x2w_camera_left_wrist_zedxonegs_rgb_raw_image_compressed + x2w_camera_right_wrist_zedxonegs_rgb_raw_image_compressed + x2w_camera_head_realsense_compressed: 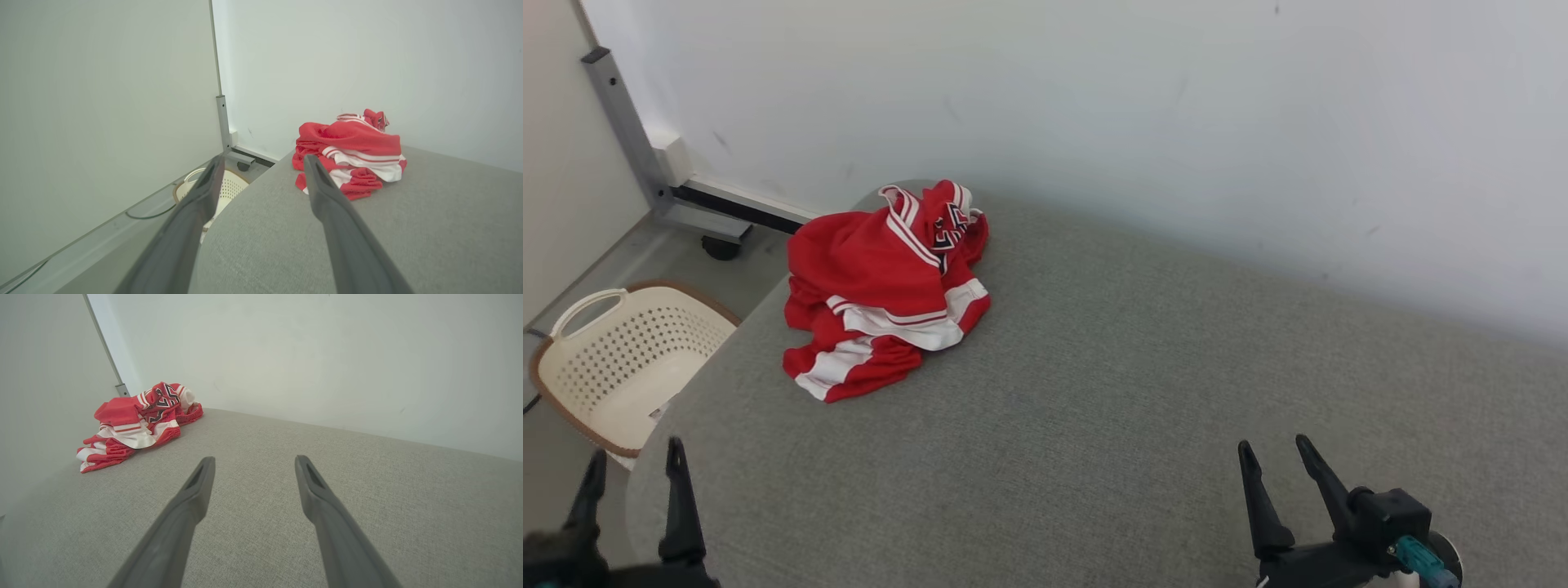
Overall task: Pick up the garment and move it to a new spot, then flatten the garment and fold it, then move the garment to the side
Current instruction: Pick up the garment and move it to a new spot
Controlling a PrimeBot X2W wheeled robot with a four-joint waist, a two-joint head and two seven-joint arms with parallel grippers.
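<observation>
Right now both the left gripper [636, 463] and right gripper [1274, 449] hover spread and empty, well apart from the crumpled garment [886, 287] near the table's [1143, 425] far-left corner, where a clumsy grab could drag it overboard.

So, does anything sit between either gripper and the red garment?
Nothing visible does. The red garment lies crumpled near the far left corner of the grey tabletop; bare surface runs from it to the left gripper and the right gripper, both open and empty.
</observation>
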